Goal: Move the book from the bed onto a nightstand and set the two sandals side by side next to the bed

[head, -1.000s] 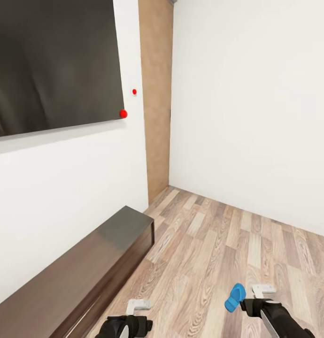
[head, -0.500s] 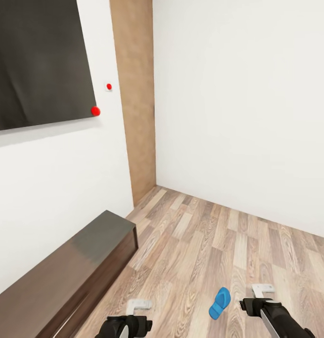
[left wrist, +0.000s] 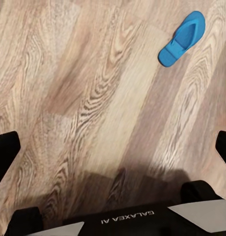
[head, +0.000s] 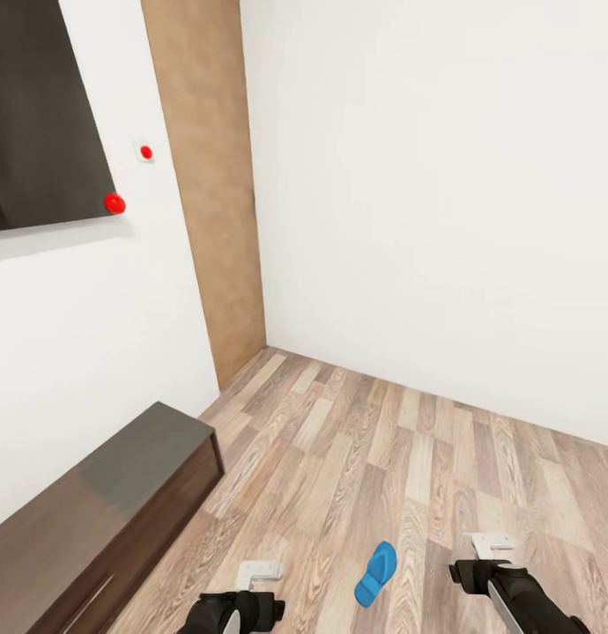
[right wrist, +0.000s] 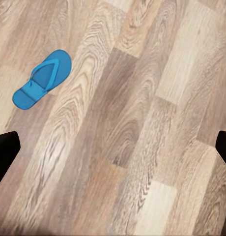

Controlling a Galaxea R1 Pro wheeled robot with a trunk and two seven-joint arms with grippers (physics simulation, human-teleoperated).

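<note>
One blue sandal (head: 375,573) lies flat on the wood-plank floor (head: 383,458), sole down, nothing touching it. Using the sandal as reference: left hand (head: 255,577) is low and off to its left, right hand (head: 489,553) off to its right, so the sandal sits between the two, apart from both. Left wrist view has the sandal (left wrist: 182,38) on bare planks well ahead of the fingers; fingertips sit at the frame edges, so left hand is spread wide, empty. Right wrist view shows the same sandal (right wrist: 42,78) off to one side, fingertips again at the far edges, right hand wide, empty. Beyond the sandal, floor runs to a white wall corner with a tan wood panel (head: 207,185). Left of it, a long low dark cabinet (head: 92,519) against the wall under a black wall screen (head: 31,114).
</note>
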